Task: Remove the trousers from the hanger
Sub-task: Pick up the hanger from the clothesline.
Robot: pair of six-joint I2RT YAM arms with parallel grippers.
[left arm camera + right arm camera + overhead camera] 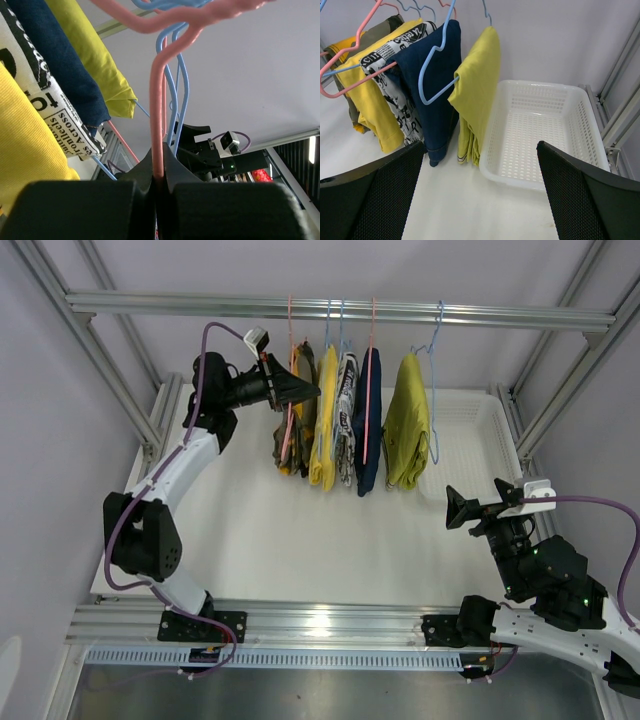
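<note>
Five trousers point(345, 420) hang folded on wire hangers from the aluminium rail point(340, 308) — camouflage, yellow, print, navy, mustard-olive, left to right. We see the left gripper point(159, 175) clamped on the pink hanger point(158, 125) at the camouflage end. Below: white table point(300, 550), white basket point(520, 181) at right, pale walls. We see the right gripper point(452, 508) low, jaws wide apart — holding nothing.
</note>
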